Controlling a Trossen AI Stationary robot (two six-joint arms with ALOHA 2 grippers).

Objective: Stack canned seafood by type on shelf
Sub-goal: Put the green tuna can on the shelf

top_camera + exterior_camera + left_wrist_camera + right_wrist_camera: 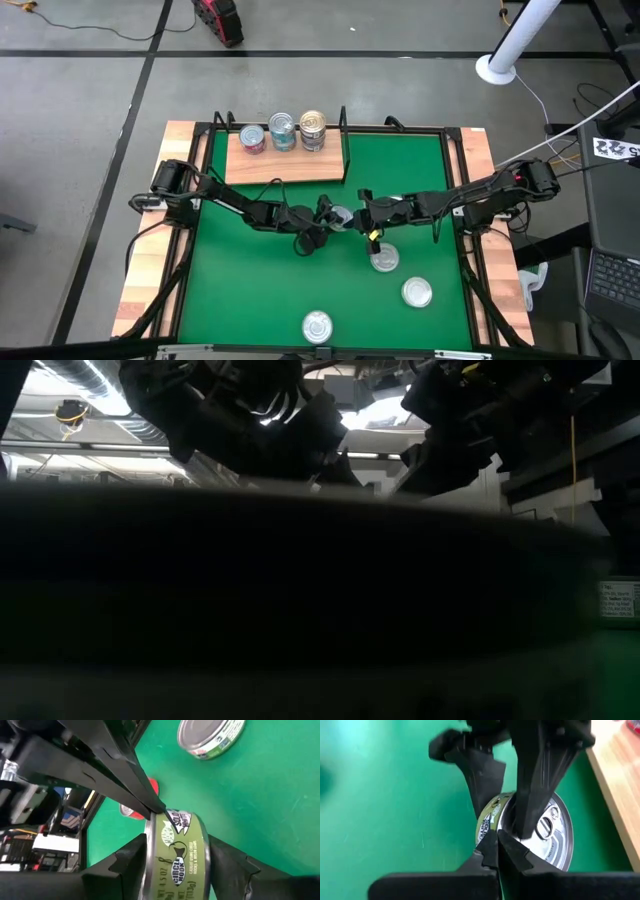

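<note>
From above, we see both grippers meeting mid-mat, below the shelf carrying three tins. The low view shows us dark arms above a large dark blur. At the left wrist, the left gripper pinches a green-labelled tin. At the right wrist, the right gripper, fingers pressed together, touches that tin's rim.
</note>
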